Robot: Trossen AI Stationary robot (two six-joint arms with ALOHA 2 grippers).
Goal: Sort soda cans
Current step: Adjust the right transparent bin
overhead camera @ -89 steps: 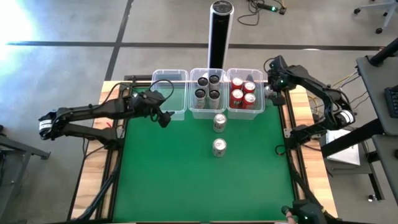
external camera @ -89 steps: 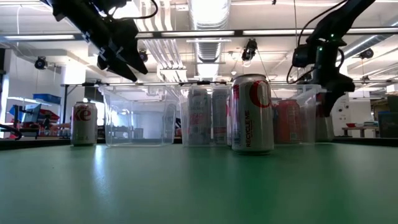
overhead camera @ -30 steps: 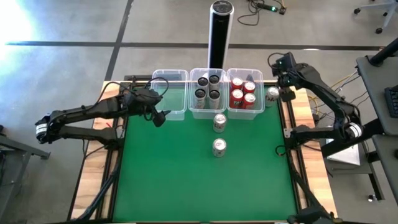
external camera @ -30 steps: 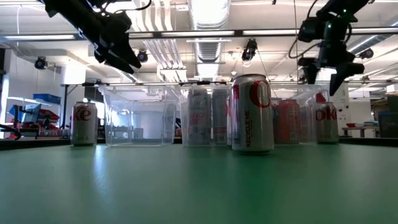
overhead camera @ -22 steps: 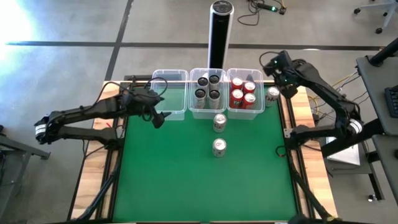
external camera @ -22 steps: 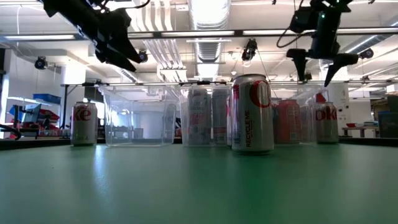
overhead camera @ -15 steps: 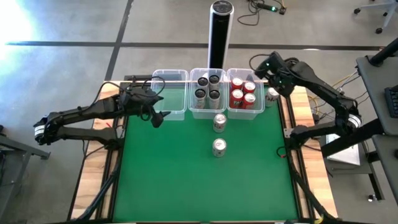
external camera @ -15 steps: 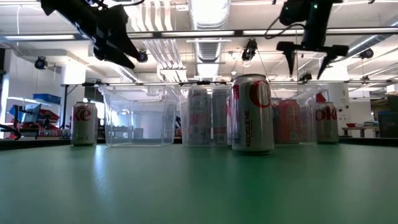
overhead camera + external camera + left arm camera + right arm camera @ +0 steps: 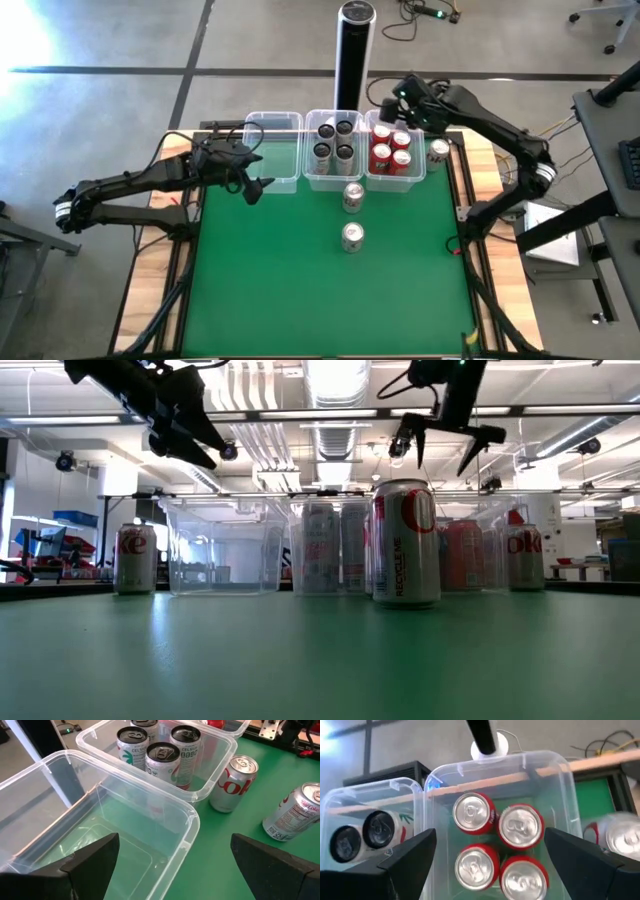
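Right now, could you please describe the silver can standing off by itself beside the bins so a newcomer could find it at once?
Start at the row of three clear bins along the table's far edge; the right bin holds four red cans. Just outside its right wall, near the wooden border, stands one silver can. Unlike the two silver cans on the open mat, it sits beside that bin.

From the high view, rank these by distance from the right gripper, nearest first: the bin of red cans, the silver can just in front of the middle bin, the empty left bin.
Right gripper hovers open above the right bin.
1. Bin of red cans, directly beneath it, at the right.
2. Silver can, on the mat in front of the middle bin.
3. Empty left bin, farthest, beside the left gripper.
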